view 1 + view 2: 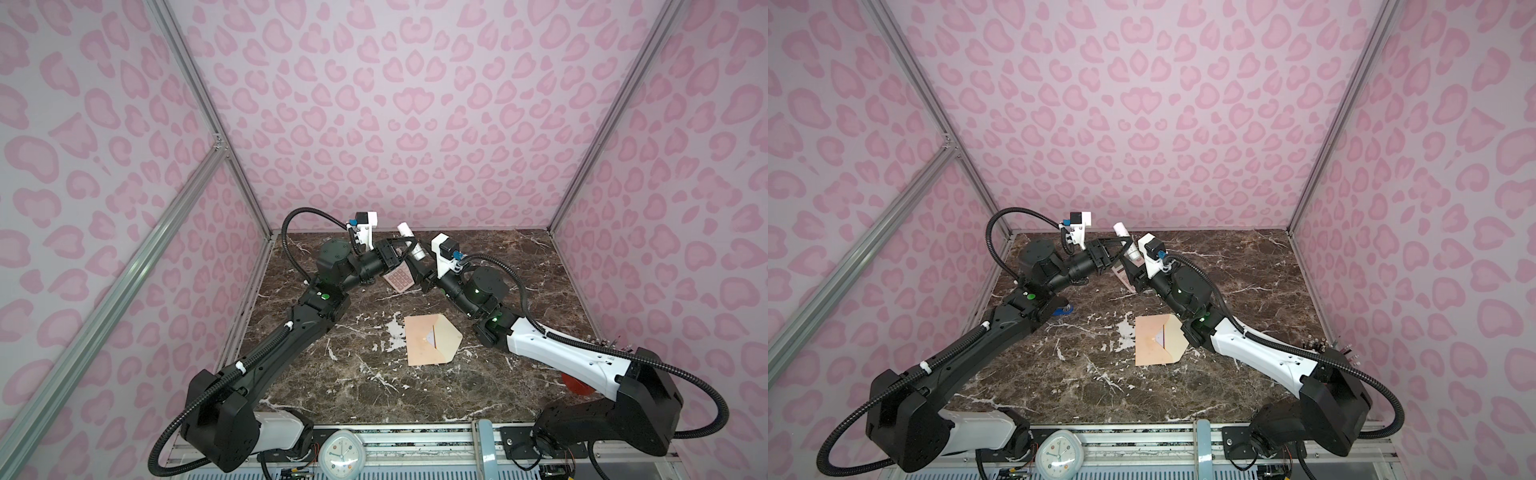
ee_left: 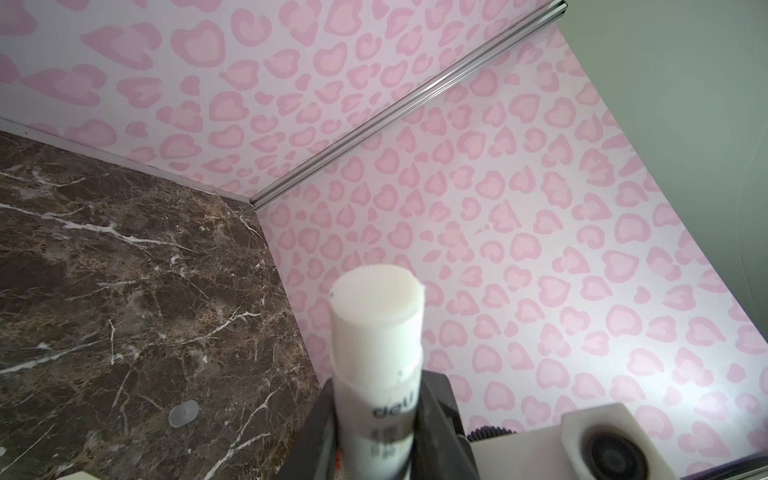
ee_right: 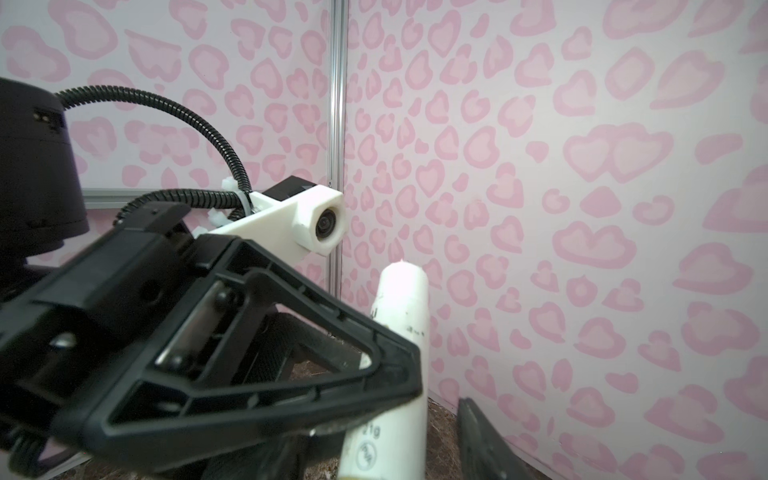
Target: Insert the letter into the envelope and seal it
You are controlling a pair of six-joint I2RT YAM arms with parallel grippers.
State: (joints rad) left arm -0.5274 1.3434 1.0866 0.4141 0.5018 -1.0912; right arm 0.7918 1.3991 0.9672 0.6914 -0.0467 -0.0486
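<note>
The left gripper (image 2: 377,432) pinches an uncapped white glue stick (image 2: 376,332), held tilted. The right gripper (image 1: 417,266) stands spread at the stick's lower end, with its one visible finger (image 3: 478,432) clear of the tube. At 6 o'clock from them the envelope (image 1: 422,347) lies flat, its flap open toward 3 o'clock, and a thin red edge of the letter (image 1: 433,337) shows at its mouth.

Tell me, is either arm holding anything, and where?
The left gripper clamps the white glue stick around its labelled body; whether the right gripper grips its base is unclear.
</note>
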